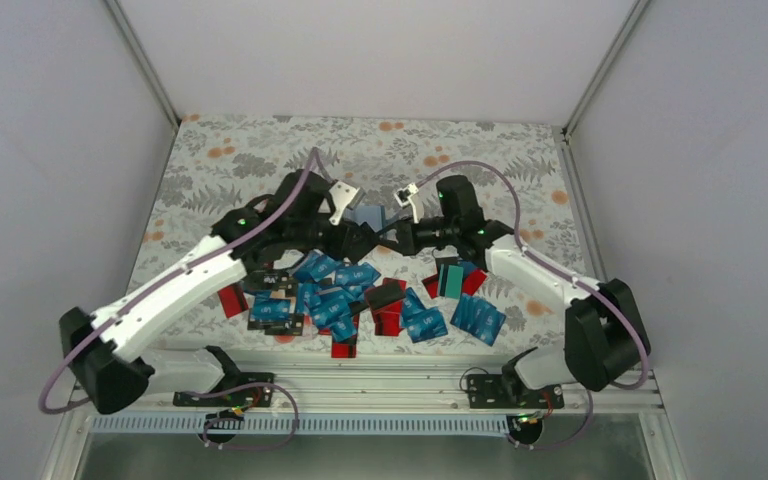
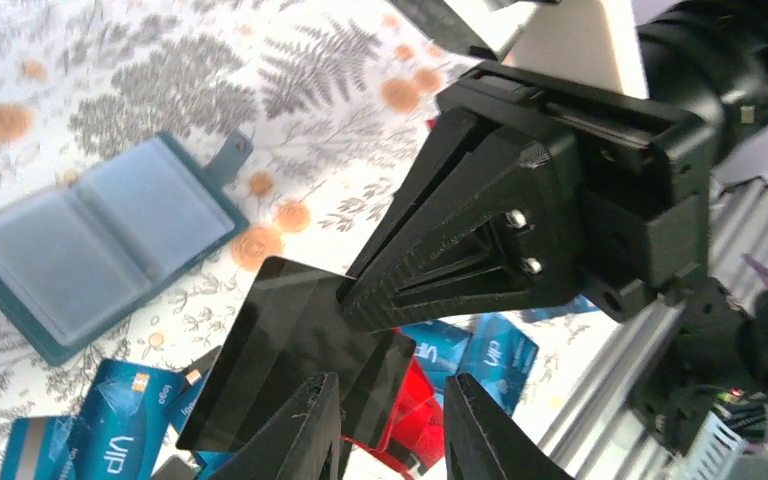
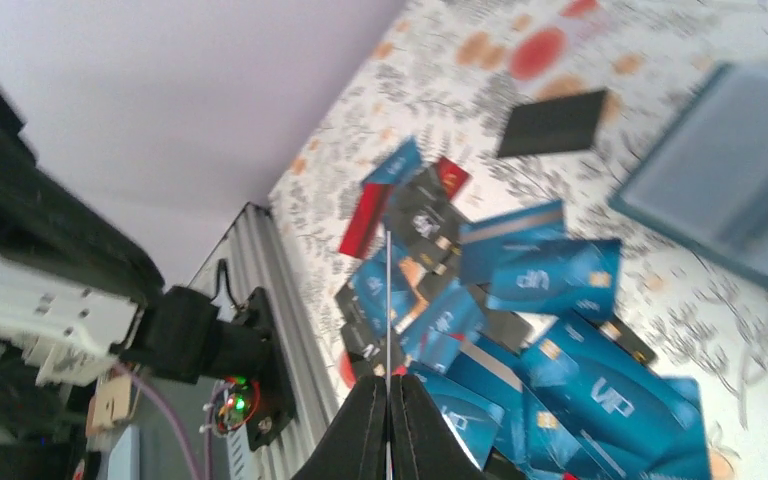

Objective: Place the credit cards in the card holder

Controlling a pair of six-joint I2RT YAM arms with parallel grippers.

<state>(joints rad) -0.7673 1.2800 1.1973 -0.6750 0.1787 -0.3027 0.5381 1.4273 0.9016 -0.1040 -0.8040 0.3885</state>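
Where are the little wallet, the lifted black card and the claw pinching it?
card holder (image 2: pixel 95 245), left wrist view, open pale inside
black card (image 2: pixel 270 340), left wrist view, flat face
right claw (image 2: pixel 345 300), left wrist view, fingertips

Cards (image 3: pixel 550 280): glossy plastic; tablecloth (image 1: pixel 260 160): matt cloth; holder (image 2: pixel 90 245) w/ clear sleeves.

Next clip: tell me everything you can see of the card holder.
The card holder is a small teal-blue folding wallet, lying open and flat on the floral tablecloth, beyond the pile of cards. Its two inner leaves are paler blue, smooth like plastic sleeves, with no card showing in them. A short closing tab sticks out from one edge. Nothing rests on it.
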